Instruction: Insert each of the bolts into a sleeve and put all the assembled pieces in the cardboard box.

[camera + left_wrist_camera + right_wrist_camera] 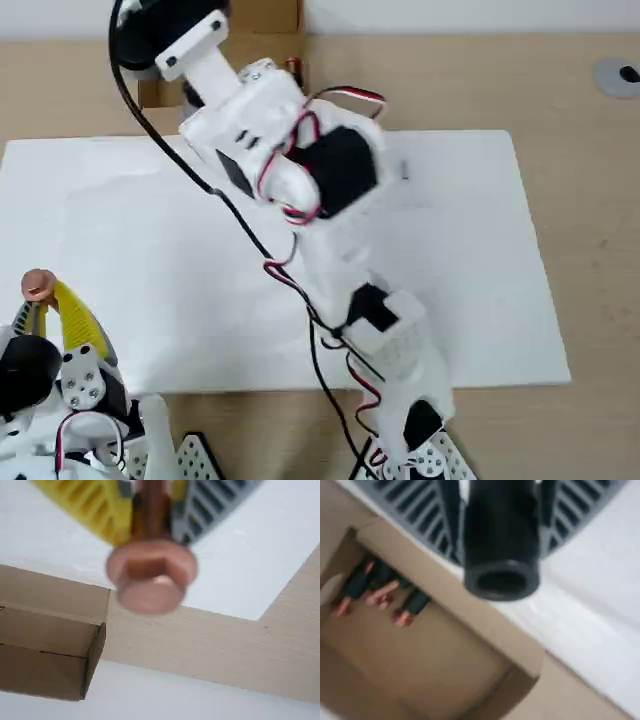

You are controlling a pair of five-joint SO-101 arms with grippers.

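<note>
My left gripper (152,510) is shut on a copper bolt (152,577), whose head points away from the yellow and grey fingers. In the high view this bolt (38,285) sits at the left gripper's (40,312) tip, over the near left edge of the white mat. My right gripper (502,510) is shut on a black sleeve (502,545), open end outward, held over the cardboard box (445,670). Several bolt-and-sleeve pieces (380,592) lie in one corner of the box. The right arm (300,170) stretches to the box (268,18) at the table's far side.
A white mat (150,250) covers most of the wooden table. The box (50,650) also appears in the left wrist view, beyond the mat's edge. A grey round object (618,75) lies at the far right edge.
</note>
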